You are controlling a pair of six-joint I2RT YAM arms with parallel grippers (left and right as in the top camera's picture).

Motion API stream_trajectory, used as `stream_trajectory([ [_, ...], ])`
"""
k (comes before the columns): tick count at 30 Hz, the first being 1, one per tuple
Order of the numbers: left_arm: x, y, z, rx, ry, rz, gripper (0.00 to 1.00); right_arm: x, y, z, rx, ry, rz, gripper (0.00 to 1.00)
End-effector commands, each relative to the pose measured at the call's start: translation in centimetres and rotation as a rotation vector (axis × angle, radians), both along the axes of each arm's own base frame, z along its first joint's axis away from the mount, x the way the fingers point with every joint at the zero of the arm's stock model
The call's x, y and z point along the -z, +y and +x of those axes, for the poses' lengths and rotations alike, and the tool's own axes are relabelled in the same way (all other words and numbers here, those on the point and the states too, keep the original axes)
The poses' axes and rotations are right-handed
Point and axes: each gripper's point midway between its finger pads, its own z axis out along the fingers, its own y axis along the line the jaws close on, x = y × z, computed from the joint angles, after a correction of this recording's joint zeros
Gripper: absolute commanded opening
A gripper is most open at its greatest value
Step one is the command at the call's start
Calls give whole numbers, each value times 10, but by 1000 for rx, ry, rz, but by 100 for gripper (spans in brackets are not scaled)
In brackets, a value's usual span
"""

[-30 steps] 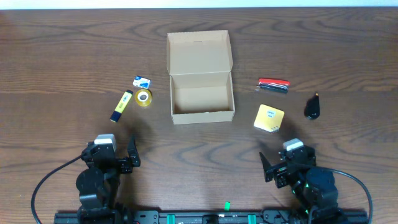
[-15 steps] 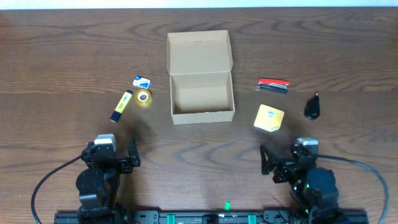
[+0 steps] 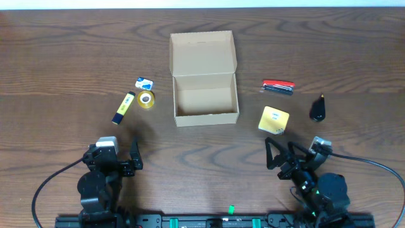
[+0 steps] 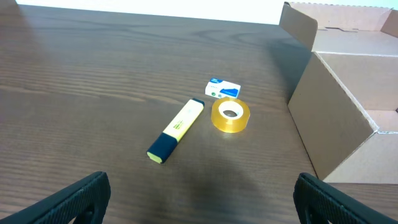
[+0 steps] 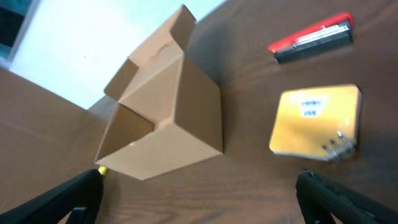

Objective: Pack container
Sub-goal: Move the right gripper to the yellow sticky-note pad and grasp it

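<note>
- The box (image 3: 204, 79) sits open around the middle of the bench (image 3: 57, 57), a bit toward the far side. Its flap lid stands up open at the back, and as far as the overhead view shows, there's nothing inside.
- On the left of the box there's a little cluster: a yellow highlighter (image 3: 124, 107) with a dark cap, lying at an angle, a roll of tape (image 3: 146, 99) just beside its yellow end, and a small blue-and-white pack (image 3: 145, 83) just past the tape. I can't tell whether the tape actually touches either one.
- On the right there's a red-and-black stapler (image 3: 278, 87) near the box's far corner. A yellow packet (image 3: 273, 120) lies nearer the robot, with a black thing (image 3: 318, 109) further right that I can't make out.
- The left gripper (image 3: 112, 153) hangs low at the near edge, well short of the highlighter. Its fingers are spread wide, one in each bottom corner of its wrist view, with nothing between them.
- The right gripper (image 3: 281, 155) is also at the near edge, twisted a bit and close to the yellow packet but not touching it. It's spread wide too and holding nothing.
- The right wrist view is tilted and a little blurry. It shows the box from its right side, with the stapler and the yellow packet off to the right.
</note>
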Motion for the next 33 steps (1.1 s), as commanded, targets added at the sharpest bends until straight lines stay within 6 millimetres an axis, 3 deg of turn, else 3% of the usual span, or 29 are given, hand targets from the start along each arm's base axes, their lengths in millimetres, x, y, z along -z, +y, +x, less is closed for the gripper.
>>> stream_trajectory([
  [1, 9, 0, 0, -1, 16, -6, 95, 8, 1, 3, -16, 19, -45, 99],
  [11, 9, 0, 0, -1, 16, -6, 95, 38, 0, 22, -35, 266, -229, 99],
  [22, 9, 0, 0, -1, 16, -6, 95, 55, -4, 89, 21, 580, -440, 99],
  [29, 9, 0, 0, -1, 16, -6, 95, 75, -2, 127, 187, 785, -364, 99],
  [33, 9, 0, 0, -1, 16, -6, 95, 88, 0, 134, 231, 840, -332, 99],
])
